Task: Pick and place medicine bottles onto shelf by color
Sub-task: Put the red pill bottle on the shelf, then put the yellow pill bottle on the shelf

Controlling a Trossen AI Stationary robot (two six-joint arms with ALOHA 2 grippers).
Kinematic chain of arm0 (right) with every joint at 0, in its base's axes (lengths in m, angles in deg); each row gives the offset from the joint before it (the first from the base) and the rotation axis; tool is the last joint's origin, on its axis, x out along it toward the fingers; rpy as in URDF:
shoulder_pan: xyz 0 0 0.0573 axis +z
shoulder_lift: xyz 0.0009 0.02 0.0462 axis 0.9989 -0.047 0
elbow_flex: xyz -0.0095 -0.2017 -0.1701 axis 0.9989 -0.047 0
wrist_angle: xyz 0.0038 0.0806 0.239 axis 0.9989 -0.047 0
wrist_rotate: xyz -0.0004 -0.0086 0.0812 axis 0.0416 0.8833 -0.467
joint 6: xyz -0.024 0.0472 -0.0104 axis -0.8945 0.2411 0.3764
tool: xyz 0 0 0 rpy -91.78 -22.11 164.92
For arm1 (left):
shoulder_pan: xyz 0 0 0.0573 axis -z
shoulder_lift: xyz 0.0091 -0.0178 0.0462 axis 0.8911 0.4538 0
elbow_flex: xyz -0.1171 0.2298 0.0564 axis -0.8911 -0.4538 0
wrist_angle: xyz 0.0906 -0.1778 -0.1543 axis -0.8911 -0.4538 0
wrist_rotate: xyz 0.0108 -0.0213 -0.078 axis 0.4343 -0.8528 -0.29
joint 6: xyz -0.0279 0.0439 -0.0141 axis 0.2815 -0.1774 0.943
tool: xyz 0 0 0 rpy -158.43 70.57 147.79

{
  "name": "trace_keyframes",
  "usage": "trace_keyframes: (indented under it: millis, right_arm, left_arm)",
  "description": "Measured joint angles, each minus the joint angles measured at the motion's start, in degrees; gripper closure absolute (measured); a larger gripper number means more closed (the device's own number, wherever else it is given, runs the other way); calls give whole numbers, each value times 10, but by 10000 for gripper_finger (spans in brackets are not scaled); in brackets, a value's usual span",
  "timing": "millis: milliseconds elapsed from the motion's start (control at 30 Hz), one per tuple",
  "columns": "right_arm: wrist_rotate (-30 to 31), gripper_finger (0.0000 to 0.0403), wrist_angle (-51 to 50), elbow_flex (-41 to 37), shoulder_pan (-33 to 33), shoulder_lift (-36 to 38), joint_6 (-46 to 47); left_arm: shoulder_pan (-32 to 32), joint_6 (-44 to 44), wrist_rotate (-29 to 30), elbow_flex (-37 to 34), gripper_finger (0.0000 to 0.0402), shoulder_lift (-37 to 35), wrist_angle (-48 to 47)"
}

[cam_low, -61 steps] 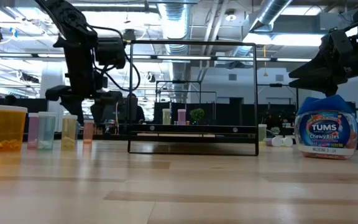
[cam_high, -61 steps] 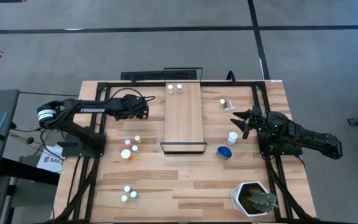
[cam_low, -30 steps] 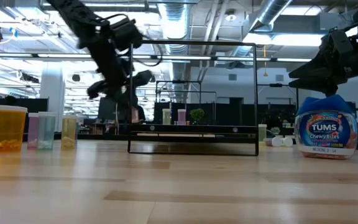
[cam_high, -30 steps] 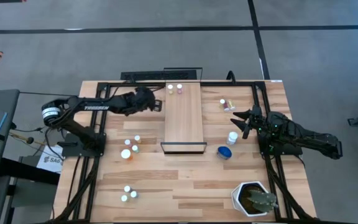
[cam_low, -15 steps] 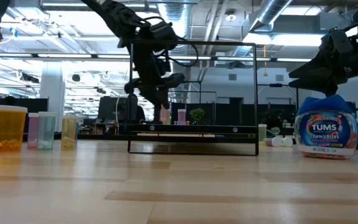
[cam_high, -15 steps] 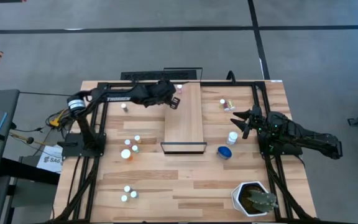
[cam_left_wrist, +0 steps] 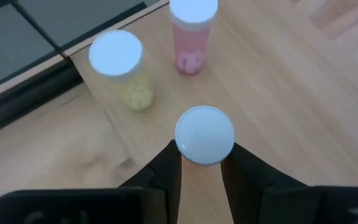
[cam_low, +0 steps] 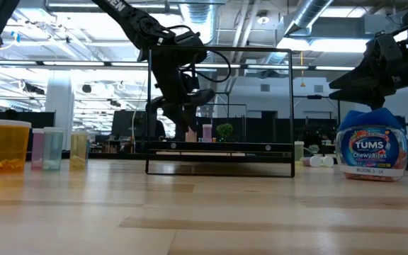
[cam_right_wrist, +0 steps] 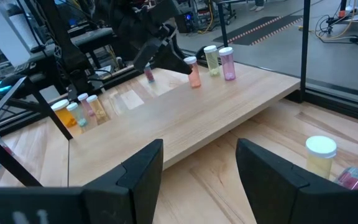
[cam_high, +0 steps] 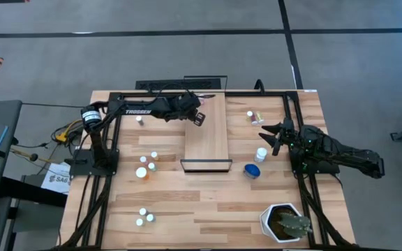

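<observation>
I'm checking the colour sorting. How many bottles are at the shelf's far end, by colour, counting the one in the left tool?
yellowish bottle: 1
pink bottle: 1
orange bottle, gripped in the left tool: 1
Total: 3
</observation>
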Motion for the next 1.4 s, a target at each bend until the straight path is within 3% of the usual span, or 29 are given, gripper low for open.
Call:
trace_keyframes:
  millis: [233, 667, 867, 1100, 1400]
  right_arm:
    - [0, 178, 0, 0, 0, 0, 0]
    - [0, 178, 0, 0, 0, 0, 0]
    - [0, 178, 0, 0, 0, 0, 0]
    - [0, 178, 0, 0, 0, 0, 0]
    - [0, 178, 0, 0, 0, 0, 0]
  left_arm:
    - [0, 0, 9, 0, 318, 3, 1]
    - [1, 3, 12, -2, 254, -3, -5]
    - [2, -22, 17, -1, 253, -44, -19]
    - [5, -87, -67, -1, 253, -111, -64]
    - [11, -148, -66, 0, 253, -174, -62]
